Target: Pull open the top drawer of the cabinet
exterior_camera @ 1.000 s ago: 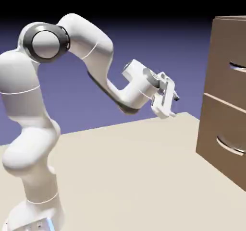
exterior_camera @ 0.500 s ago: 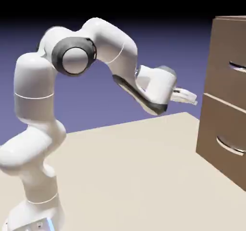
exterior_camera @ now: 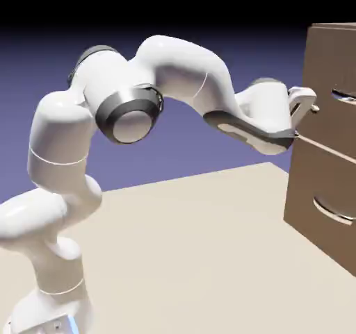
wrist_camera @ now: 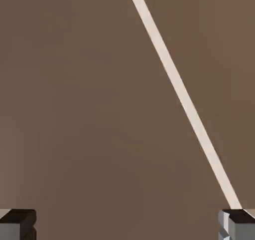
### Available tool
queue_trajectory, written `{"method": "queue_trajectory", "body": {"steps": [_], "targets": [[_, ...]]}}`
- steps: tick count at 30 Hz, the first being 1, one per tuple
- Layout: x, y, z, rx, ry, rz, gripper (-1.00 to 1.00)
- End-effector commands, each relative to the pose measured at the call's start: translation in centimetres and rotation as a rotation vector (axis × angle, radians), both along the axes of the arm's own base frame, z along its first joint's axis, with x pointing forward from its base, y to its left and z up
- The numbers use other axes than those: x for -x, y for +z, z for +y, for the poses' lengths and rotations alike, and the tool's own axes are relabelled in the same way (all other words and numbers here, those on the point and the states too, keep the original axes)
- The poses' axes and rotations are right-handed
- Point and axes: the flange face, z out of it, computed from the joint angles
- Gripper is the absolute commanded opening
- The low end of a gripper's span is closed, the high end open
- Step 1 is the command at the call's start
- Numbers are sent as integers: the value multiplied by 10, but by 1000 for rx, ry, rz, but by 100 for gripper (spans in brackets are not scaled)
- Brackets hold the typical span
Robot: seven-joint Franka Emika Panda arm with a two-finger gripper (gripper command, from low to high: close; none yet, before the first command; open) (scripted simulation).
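Brown and matte, the top drawer [exterior_camera: 332, 89] sat at the head of the cabinet [exterior_camera: 323, 180], a flat front crossed by one thin, curved silver handle [exterior_camera: 344, 97] of which only the left part showed before the exterior view's right edge cut it off. A narrow seam ran beneath it, parting it from the lower drawer [exterior_camera: 321, 190], which carried a matching silver handle [exterior_camera: 334, 214]. The drawer front lay flush with the one below. The cabinet stood at the right of the pale table [exterior_camera: 188, 256], at its far right corner.

Up against the left edge of the top drawer's front hung the gripper [exterior_camera: 311, 103], its white hand reaching level from the arm [exterior_camera: 174, 82] that rose at the lower left. In the hand view the two grey fingertips [wrist_camera: 17, 223] stood wide apart at the bottom corners with nothing between them; brown wood [wrist_camera: 89, 109] filled that view, cut by one pale diagonal line [wrist_camera: 182, 97].
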Motion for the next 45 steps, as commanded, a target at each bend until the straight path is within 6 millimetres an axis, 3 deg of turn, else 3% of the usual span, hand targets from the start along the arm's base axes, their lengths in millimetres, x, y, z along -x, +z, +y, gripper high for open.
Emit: {"method": "queue_trajectory", "body": {"steps": [1, 5, 6, 13, 14, 15, 39, 45], "targets": [[-2, 7, -9, 55, 6, -29, 0], [-8, 38, -50, 278, 7, -147, 0], [-8, 38, -50, 278, 7, -147, 0], [-58, 38, -50, 278, 7, -147, 0], [-58, 38, -50, 278, 7, -147, -100], [-58, 38, -50, 278, 7, -147, -100], [98, 38, -51, 278, 7, -147, -100], [147, 38, -51, 278, 7, -147, -100]]}}
